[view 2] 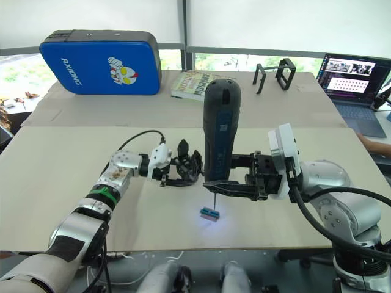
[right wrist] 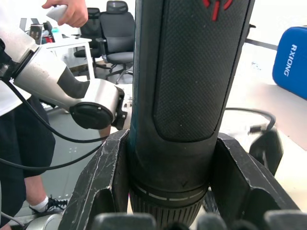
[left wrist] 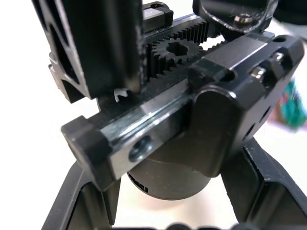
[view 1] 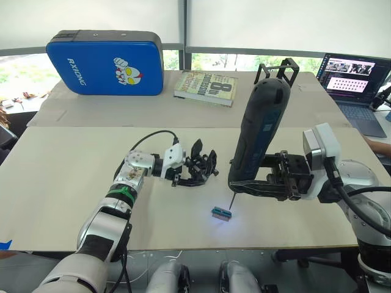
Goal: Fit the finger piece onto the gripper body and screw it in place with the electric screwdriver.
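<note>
My left gripper (view 1: pixel 197 168) is opening around the gripper body (left wrist: pixel 192 120), a small black part with a toothed rack and gear, its round base between my fingers (left wrist: pixel 81 201). A ribbed black piece (left wrist: pixel 86 48) stands up from the body; I cannot tell whether it is the finger piece. My right gripper (view 1: pixel 264 183) is shut on the electric screwdriver (view 1: pixel 259 131), held nearly upright just right of the gripper body. Its thin bit (view 1: pixel 231 199) points down at a small green block (view 1: pixel 221 213) lit by the tool's light.
At the back of the table lie a blue case (view 1: pixel 104 61), a book (view 1: pixel 206 87) and a black wire-frame stand (view 1: pixel 281 72). A laptop (view 1: pixel 354 82) sits far right. A person's hand (right wrist: pixel 67 12) and office chairs (right wrist: pixel 117 33) are beyond the table.
</note>
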You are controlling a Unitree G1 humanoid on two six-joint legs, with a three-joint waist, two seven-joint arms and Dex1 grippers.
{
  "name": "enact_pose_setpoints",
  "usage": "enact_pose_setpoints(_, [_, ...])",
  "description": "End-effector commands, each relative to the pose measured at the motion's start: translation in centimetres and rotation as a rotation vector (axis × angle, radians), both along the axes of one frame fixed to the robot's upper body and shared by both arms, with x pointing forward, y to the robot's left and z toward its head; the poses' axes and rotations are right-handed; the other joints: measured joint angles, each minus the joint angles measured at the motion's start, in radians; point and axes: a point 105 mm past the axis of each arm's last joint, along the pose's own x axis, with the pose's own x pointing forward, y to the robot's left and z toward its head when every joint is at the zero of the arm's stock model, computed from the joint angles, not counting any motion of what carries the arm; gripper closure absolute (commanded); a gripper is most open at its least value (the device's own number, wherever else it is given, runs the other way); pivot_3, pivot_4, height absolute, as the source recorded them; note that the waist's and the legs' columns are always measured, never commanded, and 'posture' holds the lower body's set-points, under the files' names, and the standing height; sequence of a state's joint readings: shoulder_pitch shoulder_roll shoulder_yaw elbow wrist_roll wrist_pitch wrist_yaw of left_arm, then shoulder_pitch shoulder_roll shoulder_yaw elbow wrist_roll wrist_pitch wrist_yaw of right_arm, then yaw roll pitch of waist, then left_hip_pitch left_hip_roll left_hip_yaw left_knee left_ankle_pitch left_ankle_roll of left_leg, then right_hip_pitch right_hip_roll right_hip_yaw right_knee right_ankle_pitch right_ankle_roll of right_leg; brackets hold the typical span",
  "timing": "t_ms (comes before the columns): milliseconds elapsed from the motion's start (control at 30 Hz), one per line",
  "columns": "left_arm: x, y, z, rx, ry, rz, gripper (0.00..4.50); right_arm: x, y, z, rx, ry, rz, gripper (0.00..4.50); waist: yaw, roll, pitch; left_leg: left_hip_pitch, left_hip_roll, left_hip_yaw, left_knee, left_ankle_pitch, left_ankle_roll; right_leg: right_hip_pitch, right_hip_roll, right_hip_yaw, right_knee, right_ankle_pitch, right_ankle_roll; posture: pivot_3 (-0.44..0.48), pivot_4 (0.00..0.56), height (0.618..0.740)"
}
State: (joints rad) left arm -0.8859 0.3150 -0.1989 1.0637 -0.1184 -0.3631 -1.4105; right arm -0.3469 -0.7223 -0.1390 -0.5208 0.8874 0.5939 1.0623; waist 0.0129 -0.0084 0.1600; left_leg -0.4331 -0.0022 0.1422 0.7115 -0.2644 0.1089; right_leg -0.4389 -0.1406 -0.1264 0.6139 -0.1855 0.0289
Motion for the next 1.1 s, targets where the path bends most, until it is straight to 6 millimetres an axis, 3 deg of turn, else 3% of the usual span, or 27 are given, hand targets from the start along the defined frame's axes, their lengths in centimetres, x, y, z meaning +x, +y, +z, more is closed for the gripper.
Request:
enact_pose_setpoints(33, [1.1,0.1,0.6,0.003,0.011,0.056,0.70,-0.7,-0.1,1.6,0.026,-0.066,0.004,2.56,0.000,-0.001,0.001,-0.001,0.000,0.000,0.001,0.000,0.000,0.000,0.000,0.000,0.000,0.000,0.001,0.000,0.150,0.740])
enact_pose_setpoints(67, [1.2,0.3,0.4,0.007,0.019,0.077,0.55,-0.7,-0.1,1.6,0.026,-0.066,0.004,2.56,0.002,-0.001,0.001,-0.001,0.000,0.000,0.001,0.000,0.001,0.000,0.000,0.000,-0.001,0.000,0.001,0.000,0.150,0.740])
enact_pose_setpoints(100, [1.3,0.5,0.2,0.008,0.022,0.088,0.05,-0.7,-0.1,1.6,0.026,-0.065,0.003,2.56,0.002,-0.001,0.001,-0.001,0.000,0.000,0.002,-0.001,0.001,0.000,0.000,0.000,-0.001,0.001,0.002,0.000,0.150,0.740])
enact_pose_setpoints(267, [1.5,2.1,-0.2,-0.020,0.026,0.190,0.00,-0.5,0.1,1.6,0.034,-0.063,0.005,2.56,-0.001,-0.001,0.000,-0.001,0.000,0.000,0.002,-0.002,0.003,0.001,-0.005,0.001,-0.002,0.003,0.003,0.000,0.150,0.740])
enact_pose_setpoints(500, [-2.3,2.8,-0.9,-0.090,0.018,0.323,0.00,-0.3,0.4,1.3,0.048,-0.059,0.018,2.56,-0.024,0.000,0.000,0.002,0.000,0.000,0.001,-0.001,0.002,0.002,-0.004,0.002,-0.002,0.002,0.001,0.000,0.150,0.740])
enact_pose_setpoints(633, [-3.4,2.2,-1.2,-0.115,0.003,0.536,0.00,0.0,0.5,1.3,0.053,-0.058,0.031,2.56,-0.019,0.000,0.000,0.004,0.000,0.000,0.001,-0.004,-0.002,0.004,-0.005,0.002,-0.003,0.003,0.002,0.000,0.150,0.740])
enact_pose_setpoints(800, [-4.9,0.2,-1.0,-0.153,0.027,0.581,0.00,0.1,0.5,1.3,0.050,-0.055,0.037,2.56,0.003,0.000,0.000,0.005,0.000,0.000,0.001,-0.006,-0.005,0.004,-0.006,0.002,-0.002,0.003,0.002,0.000,0.150,0.740])
enact_pose_setpoints(1100, [-2.4,-1.6,-0.9,-0.192,0.000,0.719,0.00,0.2,0.5,1.4,0.044,-0.053,0.047,2.56,0.029,0.000,0.000,0.005,0.000,0.000,0.002,-0.006,-0.006,0.005,-0.006,0.001,-0.002,0.004,0.003,0.000,0.150,0.740])
